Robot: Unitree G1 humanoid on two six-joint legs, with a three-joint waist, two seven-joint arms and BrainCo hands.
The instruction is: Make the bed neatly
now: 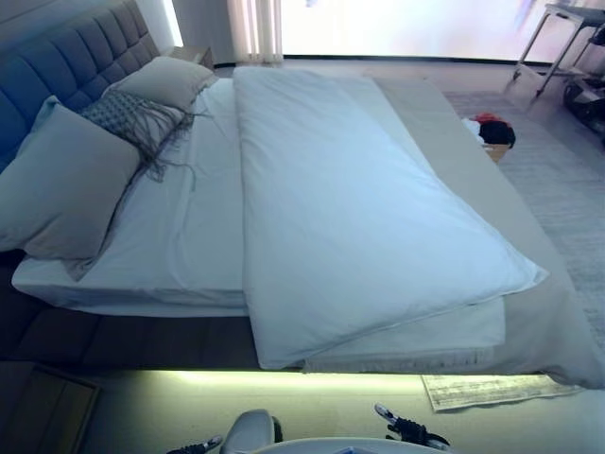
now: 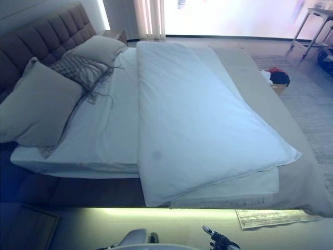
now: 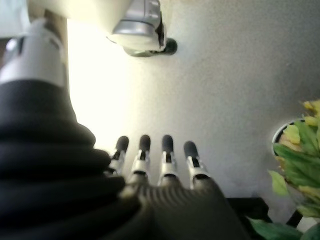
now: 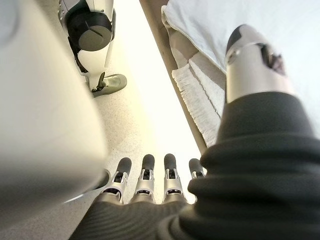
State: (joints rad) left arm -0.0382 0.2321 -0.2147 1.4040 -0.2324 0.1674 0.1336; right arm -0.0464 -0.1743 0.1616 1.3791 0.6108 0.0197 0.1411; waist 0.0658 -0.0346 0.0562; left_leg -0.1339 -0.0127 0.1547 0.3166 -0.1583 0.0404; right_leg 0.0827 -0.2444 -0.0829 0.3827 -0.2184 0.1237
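The bed has a white duvet (image 1: 350,218) lying folded in a long strip down its middle, its near corner hanging over the near edge. The white sheet (image 1: 189,236) is bare on the headboard side. A grey bedspread (image 1: 510,218) shows under the duvet at the foot end. A large pillow (image 1: 61,184), a fringed cushion (image 1: 132,118) and a second pillow (image 1: 165,80) lean on the tufted headboard (image 1: 66,57). My left hand (image 3: 155,160) and right hand (image 4: 150,175) hang over the floor beside the bed, fingers straight, empty.
A basket of clothes (image 1: 492,132) stands on the rug (image 1: 567,189) beyond the bed's foot. A metal-legged stand (image 1: 558,38) is at the far right. A nightstand (image 1: 43,407) is at the near left. A potted plant (image 3: 297,160) stands by my left hand.
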